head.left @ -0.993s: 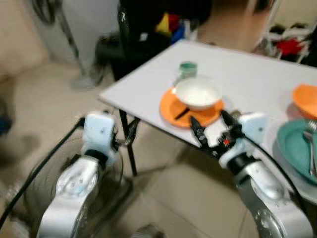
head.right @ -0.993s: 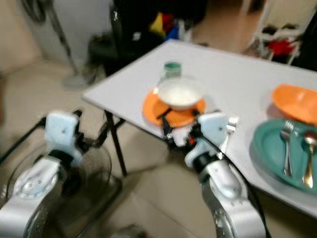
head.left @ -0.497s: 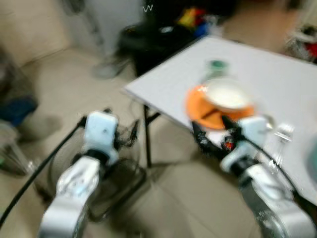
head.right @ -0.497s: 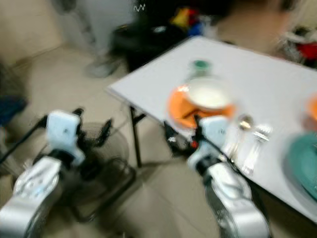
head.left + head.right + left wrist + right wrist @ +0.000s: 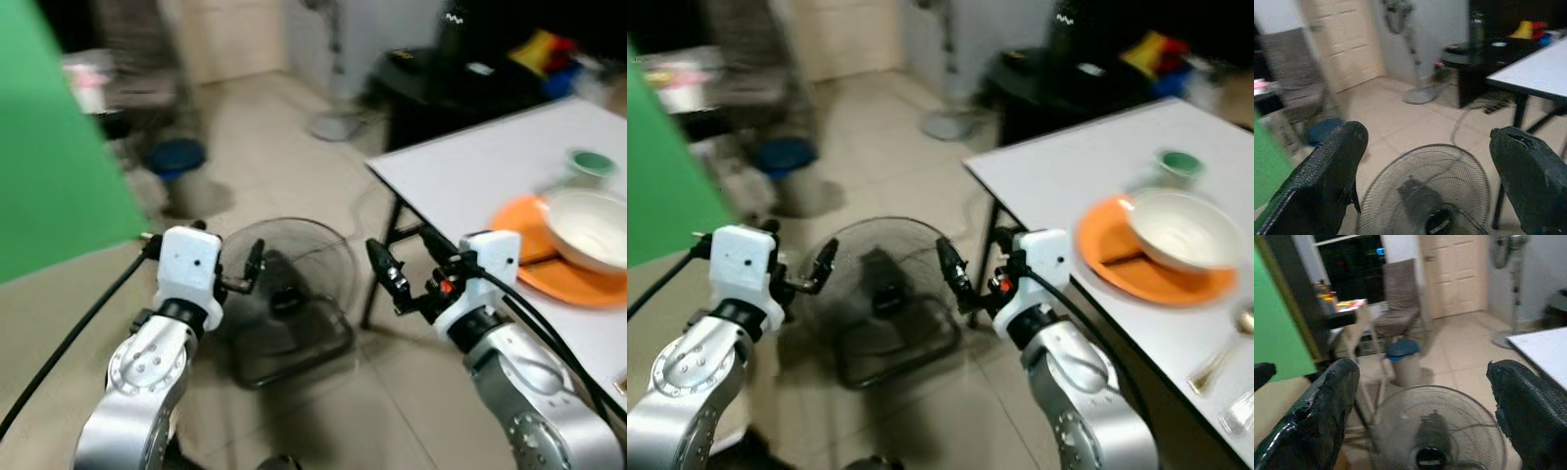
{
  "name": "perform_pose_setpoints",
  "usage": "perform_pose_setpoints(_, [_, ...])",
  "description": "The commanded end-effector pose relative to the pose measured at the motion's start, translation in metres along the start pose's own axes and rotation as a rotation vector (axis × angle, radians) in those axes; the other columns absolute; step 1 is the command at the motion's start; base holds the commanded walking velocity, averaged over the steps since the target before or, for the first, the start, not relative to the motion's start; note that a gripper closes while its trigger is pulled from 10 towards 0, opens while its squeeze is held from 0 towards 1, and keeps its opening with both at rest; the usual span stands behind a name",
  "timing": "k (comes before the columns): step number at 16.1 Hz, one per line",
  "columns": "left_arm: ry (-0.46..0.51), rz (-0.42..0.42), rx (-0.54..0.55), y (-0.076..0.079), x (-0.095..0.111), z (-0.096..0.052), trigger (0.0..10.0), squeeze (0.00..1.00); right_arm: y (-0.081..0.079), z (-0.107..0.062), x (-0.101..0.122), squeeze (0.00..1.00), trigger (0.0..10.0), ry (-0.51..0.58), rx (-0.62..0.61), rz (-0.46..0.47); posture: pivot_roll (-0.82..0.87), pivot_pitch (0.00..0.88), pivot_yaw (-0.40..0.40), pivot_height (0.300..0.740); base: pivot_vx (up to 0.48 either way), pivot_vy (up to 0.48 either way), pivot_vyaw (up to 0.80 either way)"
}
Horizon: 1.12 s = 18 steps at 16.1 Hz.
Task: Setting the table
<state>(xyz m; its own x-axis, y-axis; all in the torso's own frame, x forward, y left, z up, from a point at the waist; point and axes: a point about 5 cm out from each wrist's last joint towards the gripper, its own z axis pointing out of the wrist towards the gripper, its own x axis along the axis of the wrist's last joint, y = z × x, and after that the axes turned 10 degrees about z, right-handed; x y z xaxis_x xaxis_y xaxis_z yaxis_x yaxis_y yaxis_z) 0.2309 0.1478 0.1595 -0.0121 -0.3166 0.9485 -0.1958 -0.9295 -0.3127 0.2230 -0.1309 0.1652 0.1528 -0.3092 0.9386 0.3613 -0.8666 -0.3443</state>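
both arms are raised over the tiled floor. the left gripper (image 5: 1425, 166) and right gripper (image 5: 1420, 401) stand spread wide and empty above a floor fan (image 5: 284, 299) standing upright. near the white table's (image 5: 1068, 176) front edge, a white bowl (image 5: 1181, 228) sits on an orange plate (image 5: 1117, 264), a green cup (image 5: 1179, 164) just behind.
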Motion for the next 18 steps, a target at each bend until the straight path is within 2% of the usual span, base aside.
perform_pose_setpoints(1, [0.015, 0.008, 0.008, -0.0008, 0.0042, 0.0011, 10.0, 0.00, 0.0013, 0.0017, 0.0017, 1.00, 10.0, 0.002, 0.000, 0.005, 0.12, 0.000, 0.049, 0.740, 0.000, 0.000, 0.80])
perform_pose_setpoints(6, [0.014, 0.001, 0.015, -0.0018, 0.0044, -0.0001, 10.0, 0.00, 0.0037, 0.0020, 0.0015, 1.00, 10.0, 0.001, 0.004, 0.024, 0.13, 0.000, 0.047, 0.740, 0.000, 0.000, 0.80])
perform_pose_setpoints(13, [0.021, -0.003, -0.003, 0.0018, 0.0071, 0.0000, 10.0, 0.00, 0.0043, 0.0026, 0.0011, 1.00, 10.0, -0.011, 0.024, 0.024, 0.13, 0.000, 0.040, 0.740, 0.000, 0.252, 0.80])
perform_pose_setpoints(16, [0.016, 0.003, 0.002, -0.0012, 0.0057, -0.0007, 10.0, 0.00, 0.0074, 0.0010, 0.0010, 1.00, 10.0, -0.001, -0.014, 0.043, 0.13, 0.000, 0.040, 0.740, 0.000, 0.336, 0.80])
perform_pose_setpoints(18, [0.016, 0.006, 0.002, -0.0015, 0.0058, -0.0004, 10.0, 0.00, 0.0074, 0.0011, 0.0010, 1.00, 10.0, 0.001, -0.017, 0.045, 0.13, 0.000, 0.040, 0.740, 0.000, 0.439, 0.00])
